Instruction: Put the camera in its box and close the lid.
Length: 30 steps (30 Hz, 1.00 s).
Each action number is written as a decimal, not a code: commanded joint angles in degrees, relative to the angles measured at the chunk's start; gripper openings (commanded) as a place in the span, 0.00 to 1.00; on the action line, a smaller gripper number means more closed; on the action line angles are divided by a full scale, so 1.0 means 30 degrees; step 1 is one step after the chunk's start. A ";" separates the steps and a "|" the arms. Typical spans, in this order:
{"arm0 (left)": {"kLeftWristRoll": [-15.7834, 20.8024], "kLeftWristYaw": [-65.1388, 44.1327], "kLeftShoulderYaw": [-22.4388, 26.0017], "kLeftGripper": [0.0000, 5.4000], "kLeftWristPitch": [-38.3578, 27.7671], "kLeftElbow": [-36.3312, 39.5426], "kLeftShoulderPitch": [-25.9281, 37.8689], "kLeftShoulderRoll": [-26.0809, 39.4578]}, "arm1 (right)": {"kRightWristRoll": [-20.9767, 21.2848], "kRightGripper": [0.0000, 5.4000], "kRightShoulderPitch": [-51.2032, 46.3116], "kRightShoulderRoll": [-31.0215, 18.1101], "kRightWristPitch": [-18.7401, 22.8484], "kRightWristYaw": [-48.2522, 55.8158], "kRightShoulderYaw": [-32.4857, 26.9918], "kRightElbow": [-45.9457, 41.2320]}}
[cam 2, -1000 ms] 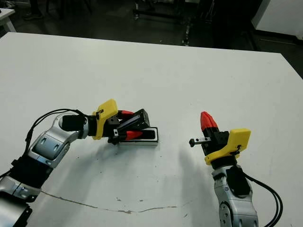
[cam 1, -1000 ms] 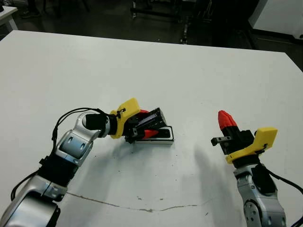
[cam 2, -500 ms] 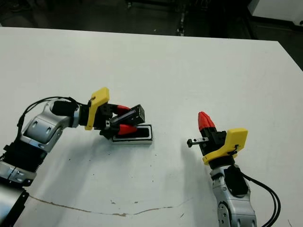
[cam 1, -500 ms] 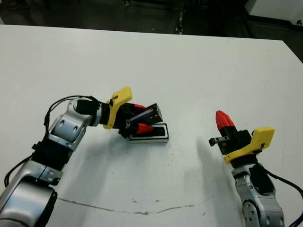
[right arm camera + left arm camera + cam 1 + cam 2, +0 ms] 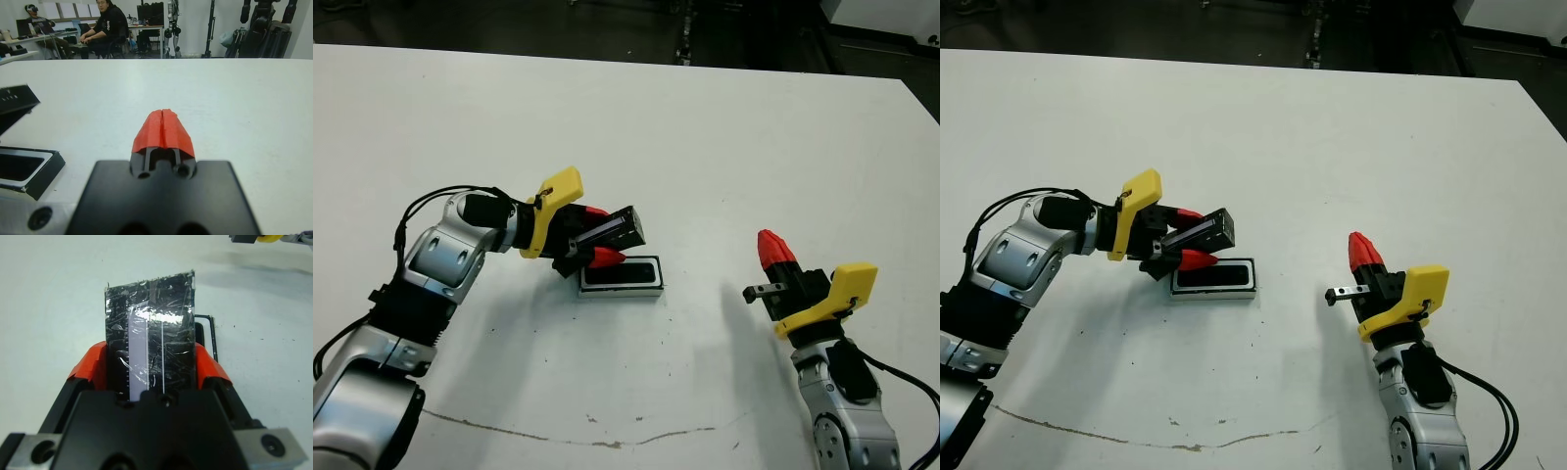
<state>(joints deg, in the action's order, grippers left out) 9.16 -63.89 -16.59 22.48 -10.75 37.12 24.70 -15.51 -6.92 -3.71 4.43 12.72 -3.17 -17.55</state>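
One glossy black lid, wrinkled, pale strip

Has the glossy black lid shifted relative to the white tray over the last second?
Yes. The glossy black lid, held by the left gripper, drew back toward the white tray's left end.

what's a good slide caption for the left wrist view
Left gripper shut on the glossy black lid, held above the white table.
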 commanded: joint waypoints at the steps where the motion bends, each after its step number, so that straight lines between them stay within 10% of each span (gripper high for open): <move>1: -0.0459 0.0421 -0.0031 0.57 0.0301 0.0667 -0.0163 0.0510 | 0.0083 0.00 -0.0117 -0.0110 -0.0115 -0.0029 -0.0051 0.0114; 30: 0.0119 -0.0609 -0.1322 0.57 0.1682 0.0461 -0.0792 0.0119 | 0.0018 0.00 -0.0206 -0.0017 -0.0112 -0.0008 -0.0005 0.0152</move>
<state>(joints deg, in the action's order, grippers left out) 9.37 -64.80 -19.31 26.58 -8.34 35.54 25.35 -15.49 -7.15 -3.40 4.02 12.88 -2.85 -17.30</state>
